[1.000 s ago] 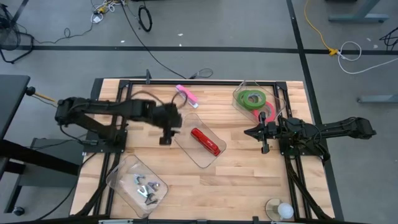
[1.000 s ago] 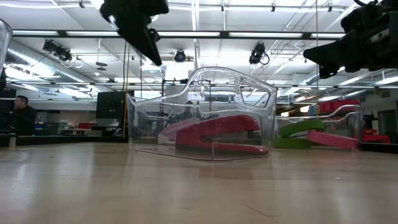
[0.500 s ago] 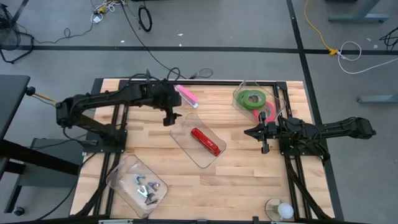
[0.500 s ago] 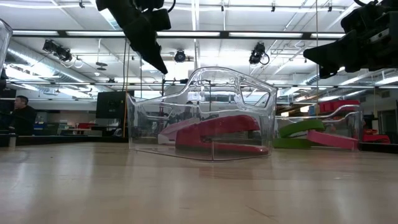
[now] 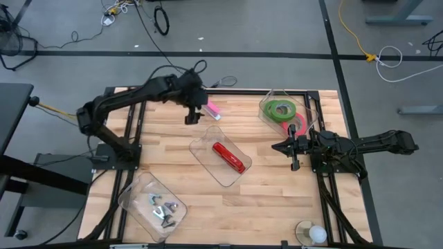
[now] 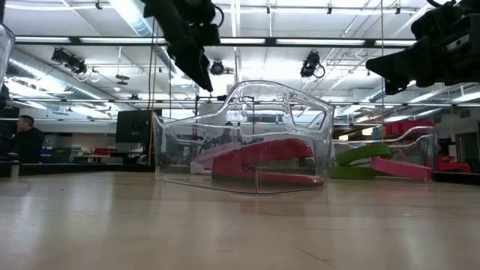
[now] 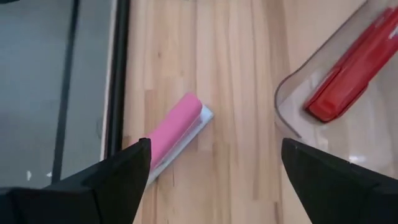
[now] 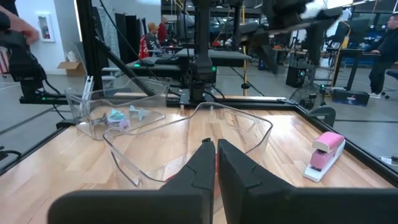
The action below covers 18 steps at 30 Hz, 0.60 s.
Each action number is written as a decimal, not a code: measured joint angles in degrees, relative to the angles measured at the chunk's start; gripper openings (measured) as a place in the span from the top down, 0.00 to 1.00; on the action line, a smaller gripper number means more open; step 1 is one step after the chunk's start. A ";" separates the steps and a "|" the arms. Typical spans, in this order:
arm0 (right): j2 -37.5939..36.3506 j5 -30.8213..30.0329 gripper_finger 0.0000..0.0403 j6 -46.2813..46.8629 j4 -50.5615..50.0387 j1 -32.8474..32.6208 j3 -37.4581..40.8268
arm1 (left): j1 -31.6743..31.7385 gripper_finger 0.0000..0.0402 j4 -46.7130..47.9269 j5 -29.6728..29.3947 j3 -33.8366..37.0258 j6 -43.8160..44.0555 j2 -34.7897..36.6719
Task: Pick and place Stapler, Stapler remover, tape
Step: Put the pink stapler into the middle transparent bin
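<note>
A pink stapler (image 5: pixel 209 107) lies flat on the wood near the table's far edge. My left gripper (image 5: pixel 192 116) hovers open just to its left, above the table; in the left wrist view the stapler (image 7: pixel 177 134) shows between the two fingers. A red stapler (image 5: pixel 229 157) lies in a clear tray (image 5: pixel 208 142) at the table's middle. Green tape (image 5: pixel 280 109) and a red-pink ring (image 5: pixel 299 124) sit in a clear container at the far right. Stapler removers (image 5: pixel 160 207) lie in a clear tray at the near left. My right gripper (image 5: pixel 294 149) waits shut at the right, above the table.
Black frame rails (image 5: pixel 131 131) run along the table's left, far and right sides. A small cup holding a white ball (image 5: pixel 311 233) stands at the near right corner. People (image 8: pixel 376 46) stand in the room beyond the table.
My left gripper has gone from beside the middle tray toward the table's far edge and a little to the right. It now hangs next to the pink stapler. The red stapler lies still in its tray.
</note>
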<state>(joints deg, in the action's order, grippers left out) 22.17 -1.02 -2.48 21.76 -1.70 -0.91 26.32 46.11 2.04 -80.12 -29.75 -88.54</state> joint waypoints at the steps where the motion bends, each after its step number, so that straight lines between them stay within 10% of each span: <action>1: -0.01 0.00 0.95 0.02 0.01 -0.02 0.00 | 0.62 0.10 0.51 0.83 -0.87 -1.22 -1.30; 18: -0.01 -0.02 0.95 0.00 0.01 0.00 0.00 | 3.16 0.10 1.35 2.21 -13.92 -13.20 -20.80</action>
<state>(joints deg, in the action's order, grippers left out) 22.17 -1.04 -2.47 21.77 -1.69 -0.91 29.47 47.46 4.25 -94.04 -42.95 -109.34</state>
